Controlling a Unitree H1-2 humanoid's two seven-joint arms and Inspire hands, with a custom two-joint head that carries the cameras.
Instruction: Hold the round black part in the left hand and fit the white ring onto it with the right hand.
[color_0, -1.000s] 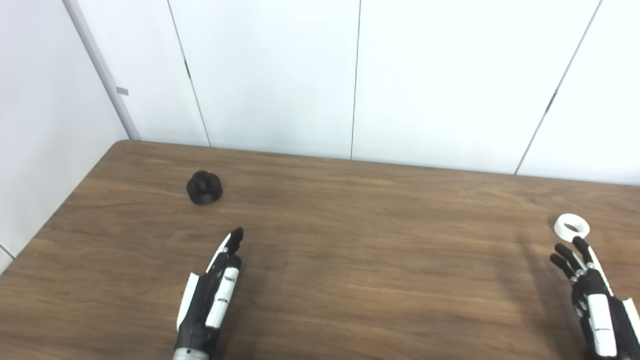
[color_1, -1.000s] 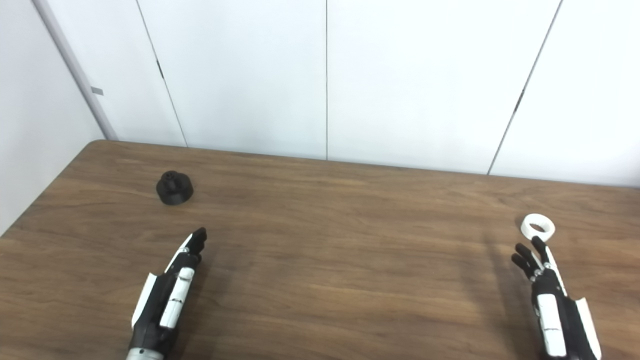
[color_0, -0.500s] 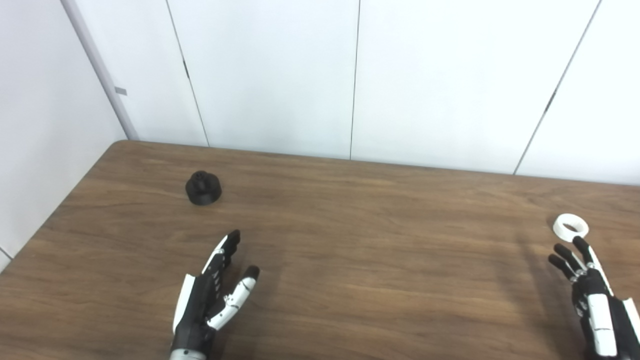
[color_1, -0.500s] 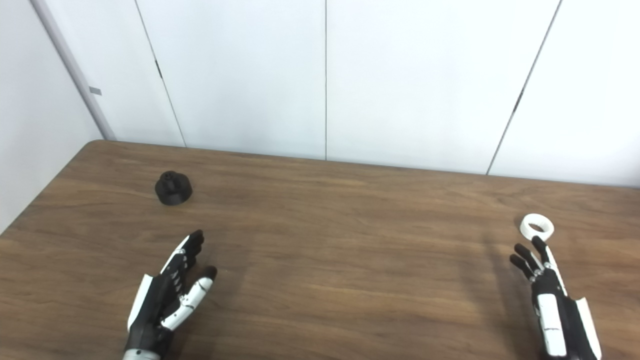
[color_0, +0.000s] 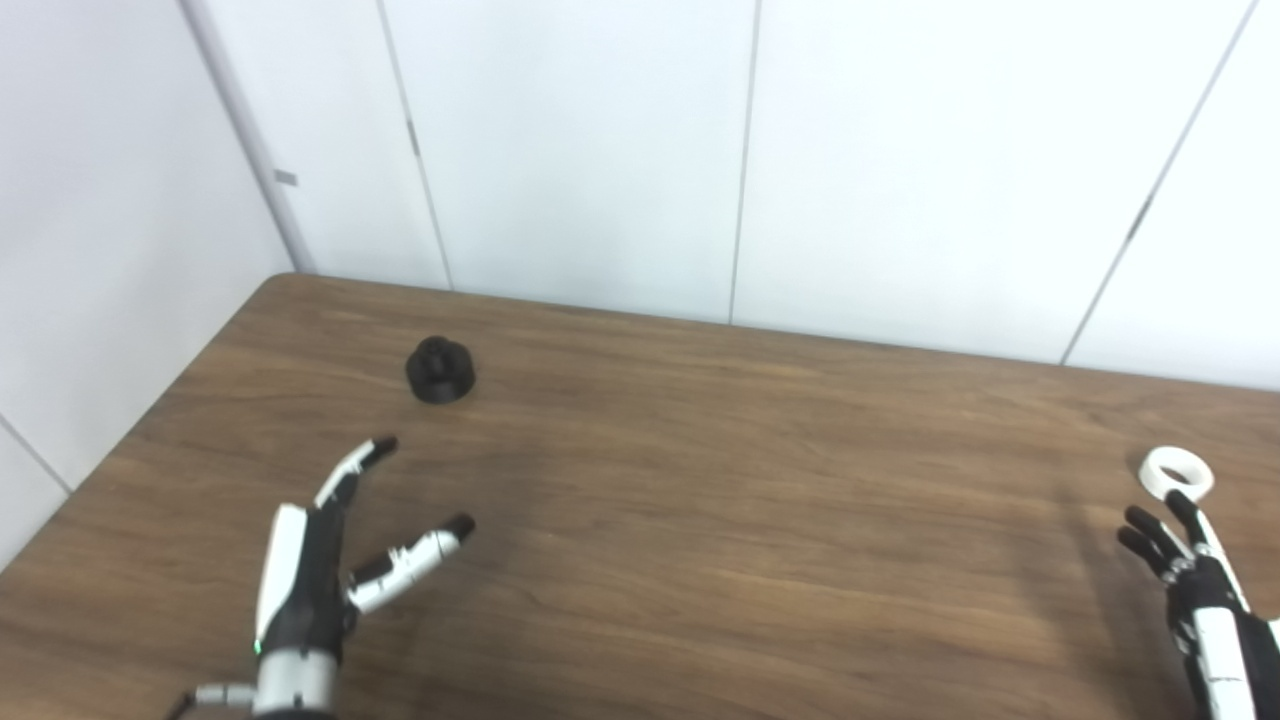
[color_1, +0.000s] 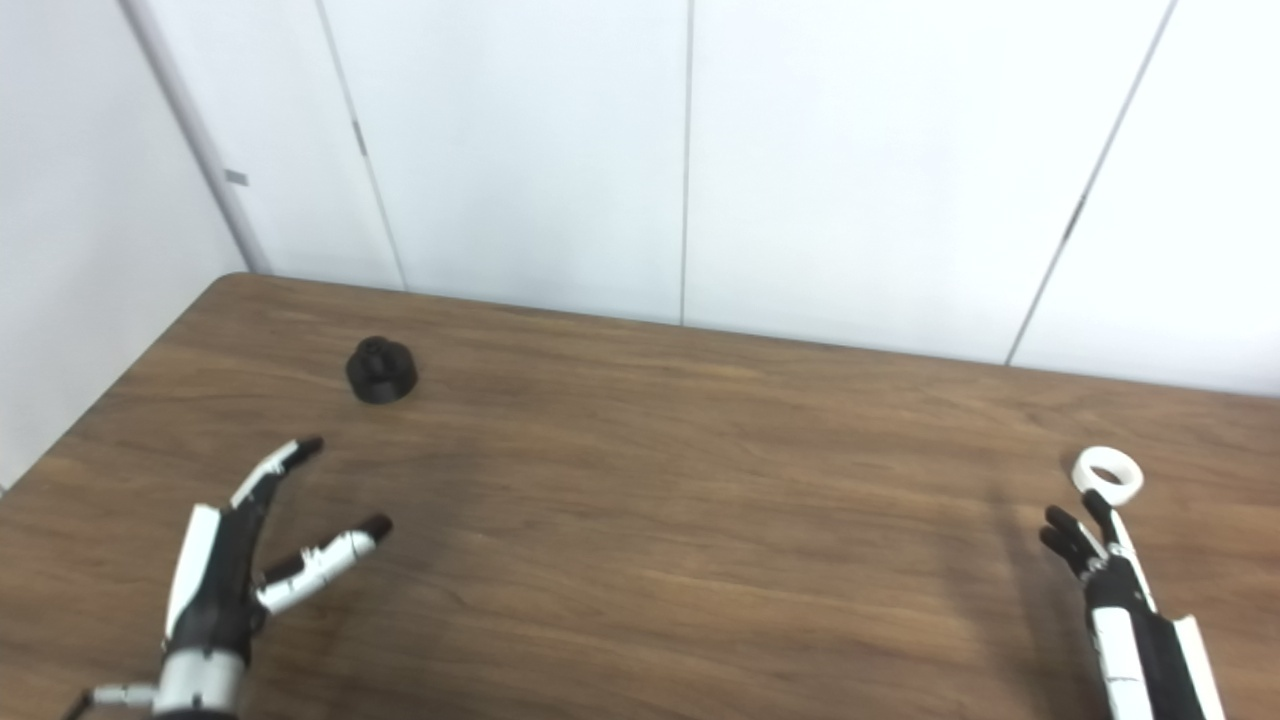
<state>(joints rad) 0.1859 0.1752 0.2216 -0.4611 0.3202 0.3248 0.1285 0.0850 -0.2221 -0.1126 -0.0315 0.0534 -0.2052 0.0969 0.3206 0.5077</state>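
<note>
Spreading thumb and fingers, my left hand (color_0: 320, 570) is empty near the table's (color_0: 700, 500) left edge. One round black part (color_0: 440, 370) sits toward the far-left corner. One white ring (color_0: 1177, 472) lies by the right edge, just beyond my right hand (color_0: 1190, 590), fingers apart, empty.

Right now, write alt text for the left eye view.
The robot's black-and-white left hand is open, thumb spread, short of a round black plastic part on a brown wooden table. At the right edge, its right hand reaches up to a small white ring. White wall panels stand behind.
</note>
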